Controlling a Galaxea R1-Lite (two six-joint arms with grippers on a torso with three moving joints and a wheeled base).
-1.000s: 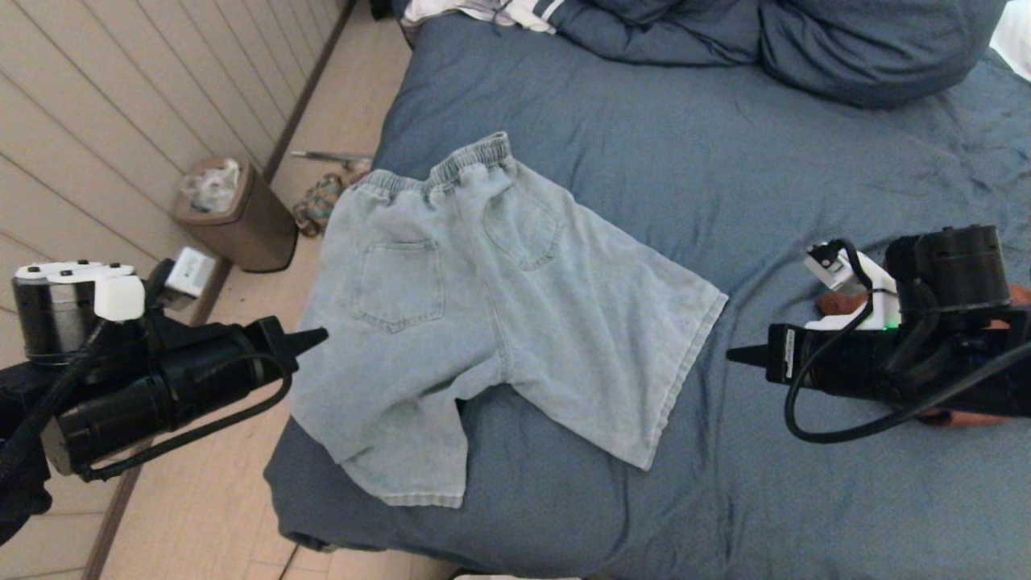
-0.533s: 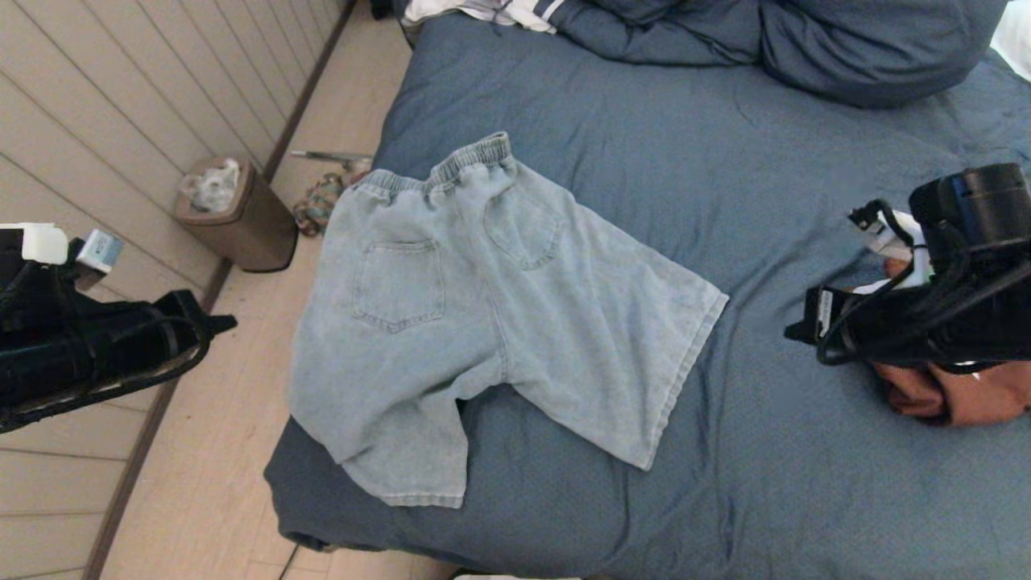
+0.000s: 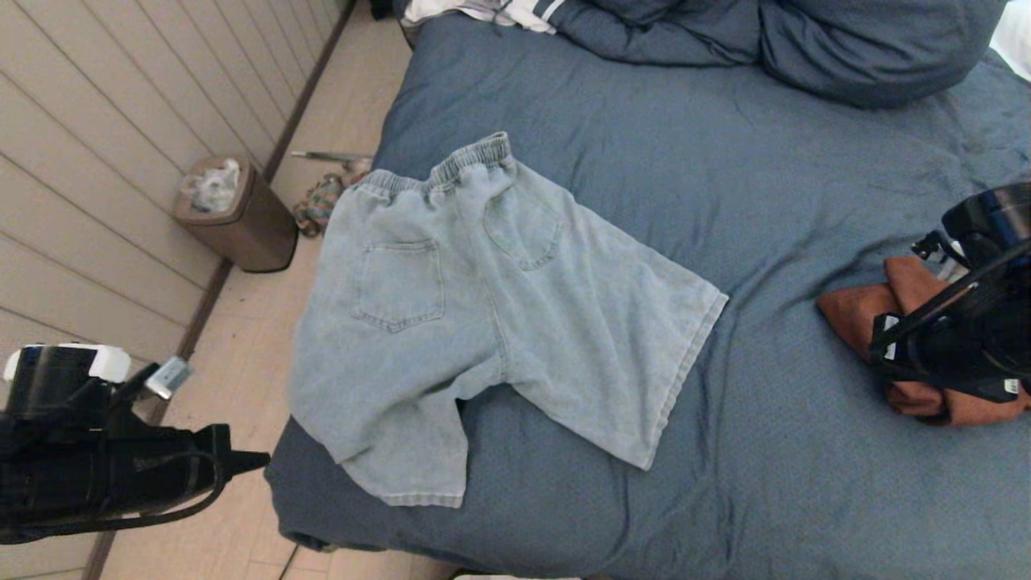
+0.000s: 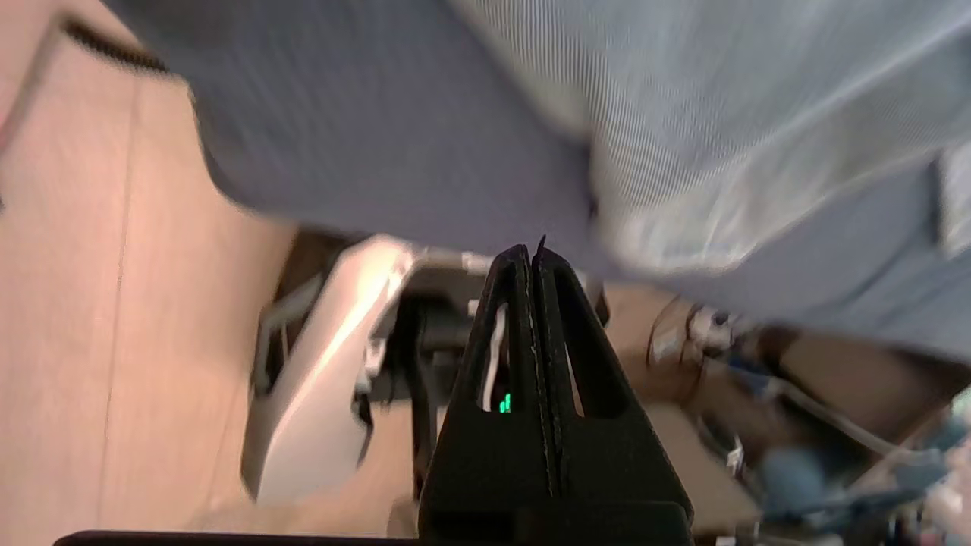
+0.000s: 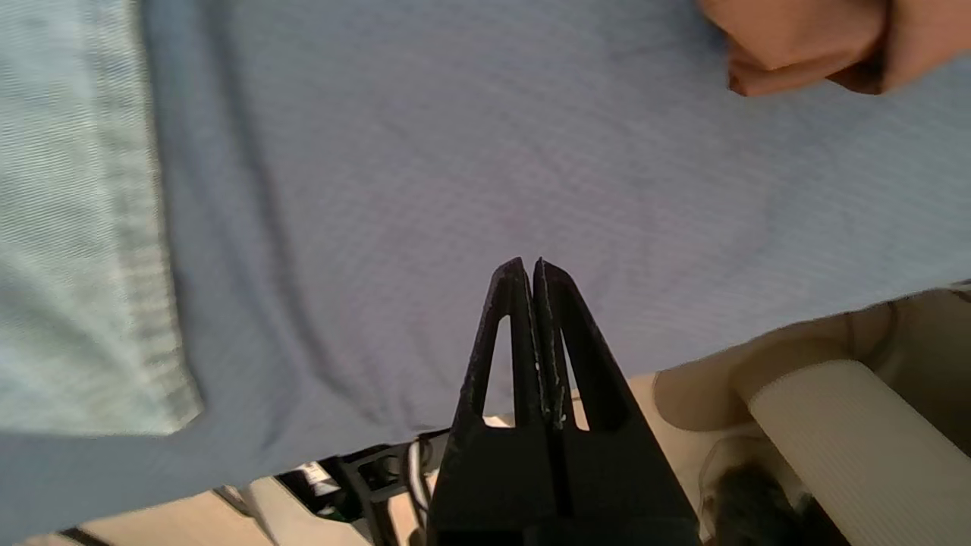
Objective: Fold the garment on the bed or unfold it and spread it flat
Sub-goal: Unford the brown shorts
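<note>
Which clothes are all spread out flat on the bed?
The light blue denim shorts, lying open in the middle; the rust-orange garment sits bunched up beside them.

Both arms are showing matte black housings with loose black cables looping alongside. The left gripper (image 4: 535, 254) is tapering into two slim black triangular fingers with cut-out windows, a green light showing through from behind; the right gripper (image 5: 529, 265) is looking identical, edges scuffed.

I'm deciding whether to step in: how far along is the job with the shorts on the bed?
Done: the denim shorts lie spread open on the bed, both legs apart, though one leg lies near the bed's edge. In hand: nothing; the left gripper is shut beside the bed over the floor, the right gripper shut near the rust-coloured garment. Left: if folding is wanted, no fold is visible.
</note>
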